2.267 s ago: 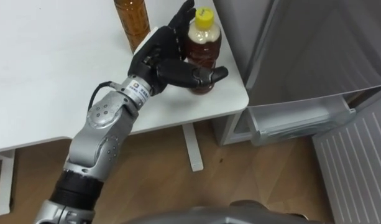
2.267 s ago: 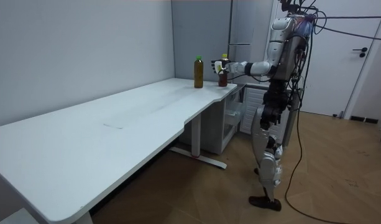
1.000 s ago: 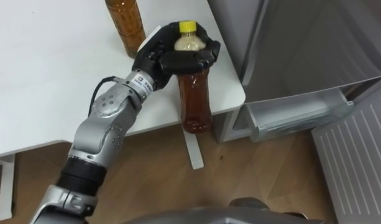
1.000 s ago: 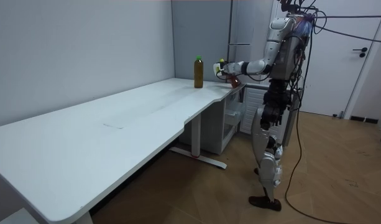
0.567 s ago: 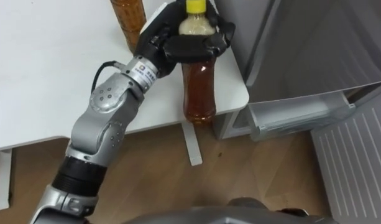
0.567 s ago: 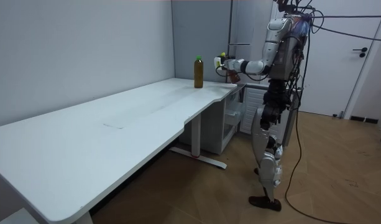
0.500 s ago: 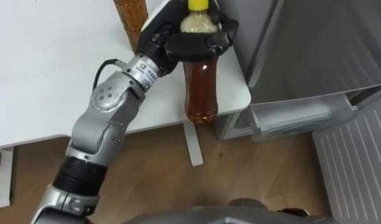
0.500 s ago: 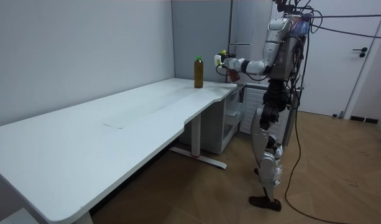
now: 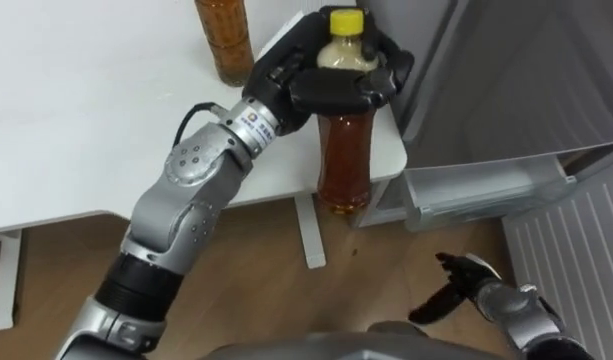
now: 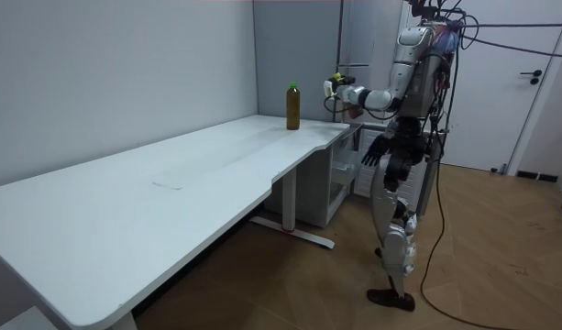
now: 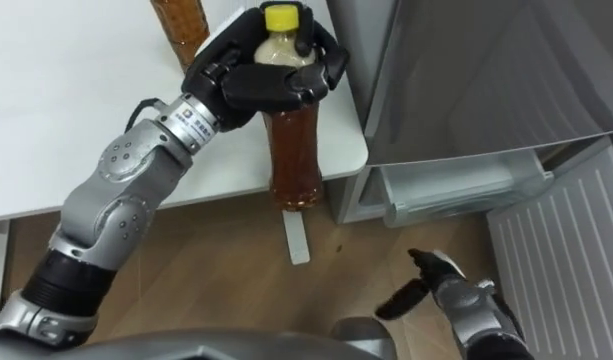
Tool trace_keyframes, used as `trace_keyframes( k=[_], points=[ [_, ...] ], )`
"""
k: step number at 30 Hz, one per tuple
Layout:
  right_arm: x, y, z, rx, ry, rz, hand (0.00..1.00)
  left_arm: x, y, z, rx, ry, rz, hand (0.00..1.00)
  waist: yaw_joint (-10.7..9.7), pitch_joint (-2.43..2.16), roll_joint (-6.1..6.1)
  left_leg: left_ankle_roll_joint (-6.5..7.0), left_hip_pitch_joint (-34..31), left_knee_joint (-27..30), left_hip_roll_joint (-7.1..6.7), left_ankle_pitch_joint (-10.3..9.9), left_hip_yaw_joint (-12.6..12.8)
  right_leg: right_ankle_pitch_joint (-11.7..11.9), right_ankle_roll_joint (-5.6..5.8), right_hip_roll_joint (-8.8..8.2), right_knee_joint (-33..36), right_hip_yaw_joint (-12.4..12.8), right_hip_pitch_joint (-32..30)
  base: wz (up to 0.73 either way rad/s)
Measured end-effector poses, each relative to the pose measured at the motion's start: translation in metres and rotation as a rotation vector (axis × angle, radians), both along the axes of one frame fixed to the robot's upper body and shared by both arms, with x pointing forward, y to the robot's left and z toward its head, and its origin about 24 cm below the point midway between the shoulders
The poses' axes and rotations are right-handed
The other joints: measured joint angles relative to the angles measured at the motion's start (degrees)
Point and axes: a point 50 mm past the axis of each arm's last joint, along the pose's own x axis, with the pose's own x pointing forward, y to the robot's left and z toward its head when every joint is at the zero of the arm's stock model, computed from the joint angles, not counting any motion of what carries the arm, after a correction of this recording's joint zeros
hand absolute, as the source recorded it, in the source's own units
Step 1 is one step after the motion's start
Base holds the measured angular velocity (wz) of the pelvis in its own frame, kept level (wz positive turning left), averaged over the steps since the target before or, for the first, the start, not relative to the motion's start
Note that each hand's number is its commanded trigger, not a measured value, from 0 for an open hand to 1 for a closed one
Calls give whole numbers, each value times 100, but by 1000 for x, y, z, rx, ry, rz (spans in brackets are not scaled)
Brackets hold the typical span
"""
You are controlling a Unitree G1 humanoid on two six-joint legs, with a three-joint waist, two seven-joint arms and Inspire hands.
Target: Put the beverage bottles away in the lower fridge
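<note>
My left hand (image 9: 331,85) is shut round the neck of a brown tea bottle (image 9: 346,165) with a yellow cap. It holds the bottle upright in the air, just past the table's corner. A second amber bottle (image 9: 224,35) stands on the white table (image 9: 86,120), a little left of the held one; in the room view its cap is green (image 10: 292,107). My right hand (image 9: 468,287) is low at the right, open and holding nothing, in front of the fridge. In the room view I stand at the table's far corner next to the fridge.
The grey upper fridge door (image 9: 526,70) is right of the held bottle. Below it the lower fridge is open, with a clear drawer (image 9: 486,190) showing and its ribbed white door (image 9: 576,250) swung out at the right. Under the table are its leg (image 9: 308,235) and wooden floor.
My left hand has carried the bottle a little up and to the right, off the table corner. My right hand has risen into sight at the lower right.
</note>
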Motion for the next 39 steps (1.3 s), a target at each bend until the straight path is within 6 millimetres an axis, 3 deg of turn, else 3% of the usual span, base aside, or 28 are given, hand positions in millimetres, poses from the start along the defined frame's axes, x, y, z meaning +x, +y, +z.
trace_keyframes(
  k=[5,9,12,23,27,32,39],
  points=[
    [3,31,2,173,-23,-3,0,-7,-13,-4,-32,36,-72,100,3,0,-2,0,147,-10,-12,0,13,16,17,0,-92,31,165,-2],
    [2,32,2,190,-22,-11,0,-9,-17,-16,-11,76,-100,100,-8,5,-10,0,160,-12,-13,0,25,20,13,8,-82,92,144,-7],
    [8,36,9,224,-54,16,0,-11,-18,-27,18,112,-115,100,-173,18,-30,0,144,-12,-12,0,26,21,12,10,-80,78,138,2],
    [20,54,33,439,-146,79,0,-17,-22,-31,77,69,-197,100,-257,55,-90,0,167,-5,-2,0,94,29,9,13,-81,112,139,-1],
    [22,55,45,517,-164,149,0,-17,-19,-35,98,79,-204,100,-271,74,-120,0,153,-3,-3,0,105,29,9,13,-78,133,115,-1],
    [23,53,53,563,-151,221,0,-17,-12,-38,145,63,-210,100,-272,65,-151,-1,72,6,7,-1,163,39,2,22,-49,170,4,-4],
    [21,47,58,578,-120,310,0,-17,-13,-37,188,15,-230,100,-113,52,-264,-2,86,12,71,-1,243,63,-31,90,-34,250,-55,-9]
  ],
)
